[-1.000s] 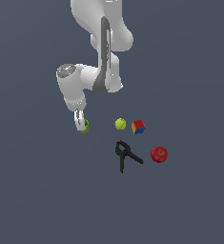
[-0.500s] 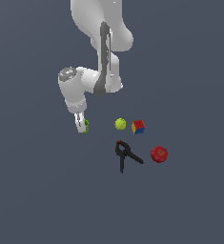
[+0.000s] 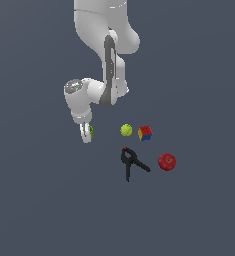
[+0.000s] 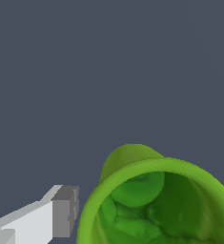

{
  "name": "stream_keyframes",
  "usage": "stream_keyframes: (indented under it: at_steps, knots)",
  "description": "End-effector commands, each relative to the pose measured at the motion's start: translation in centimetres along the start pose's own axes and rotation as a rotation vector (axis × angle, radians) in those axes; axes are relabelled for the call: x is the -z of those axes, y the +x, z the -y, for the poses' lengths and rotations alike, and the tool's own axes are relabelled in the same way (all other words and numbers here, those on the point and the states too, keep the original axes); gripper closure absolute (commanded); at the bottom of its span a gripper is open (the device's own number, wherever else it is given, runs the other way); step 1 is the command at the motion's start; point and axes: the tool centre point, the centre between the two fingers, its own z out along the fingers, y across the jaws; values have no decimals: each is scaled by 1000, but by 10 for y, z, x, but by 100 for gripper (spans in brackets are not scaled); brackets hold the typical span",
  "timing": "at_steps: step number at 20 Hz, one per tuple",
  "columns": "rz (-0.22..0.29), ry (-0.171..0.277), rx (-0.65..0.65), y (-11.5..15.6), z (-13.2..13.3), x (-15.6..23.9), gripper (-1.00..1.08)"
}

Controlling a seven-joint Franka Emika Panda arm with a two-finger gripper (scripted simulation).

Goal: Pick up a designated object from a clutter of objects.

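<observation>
The designated object, a small bright green cup point(image 3: 91, 131), sits between the white fingers of my gripper point(image 3: 87, 134) at the exterior view's left, apart from the other items. The fingers hide most of it there. In the wrist view the cup point(image 4: 132, 162) fills much of the lower frame close up, its hollow inside facing the camera. One finger point(image 4: 51, 219) stands just clear of its rim and the other shows only at the frame's edge. My gripper point(image 4: 148, 202) is open around the cup. The rest of the clutter of objects lies to the exterior view's right.
A yellow-green ball point(image 3: 126, 130) and a red-blue-yellow cube point(image 3: 145, 133) lie side by side. A black clamp with a red tip point(image 3: 131, 163) lies nearer the front, with a red apple point(image 3: 167, 161) beside it. The floor is plain dark grey.
The arm's wrist and elbow have shifted slightly down and to the exterior view's right. The gripper has stayed around the green cup.
</observation>
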Motion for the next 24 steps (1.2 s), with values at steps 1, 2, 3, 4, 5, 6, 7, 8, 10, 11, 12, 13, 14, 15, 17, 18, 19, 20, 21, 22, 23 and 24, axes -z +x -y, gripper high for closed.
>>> stream_keyframes:
  at_steps: [1,2,3,4,5,6,7,8,10,11,12,13,14,15,17,18,19,20,21,22,23,24]
  knots:
    - [0,1,0,0,1,-3,-92]
    - [0,1,0,0,1,-3,-92]
    - [0,1,0,0,1,-3,-92]
    - [0,1,0,1,1,-2,-92]
    - [0,1,0,1,1,-2,108]
    - [0,1,0,1,1,-2,108]
    - [0,1,0,1,1,-2,108]
    - [0,1,0,1,1,-2,108]
    - [0,1,0,1,1,-2,108]
    - [0,1,0,1,1,-2,108]
    - [0,1,0,1,1,-2,108]
    - [0,1,0,1,1,-2,108]
    - [0,1,0,1,1,-2,108]
    - [0,1,0,0,1,-2,108]
    - [0,1,0,0,1,-2,108]
    - [0,1,0,-1,2,-1,108]
    - [0,1,0,-1,3,1,108]
    - [0,1,0,-3,5,3,108]
    - [0,1,0,-4,7,5,108]
    - [0,1,0,-6,9,7,108]
    - [0,1,0,-7,11,10,108]
    - [0,1,0,-9,14,14,108]
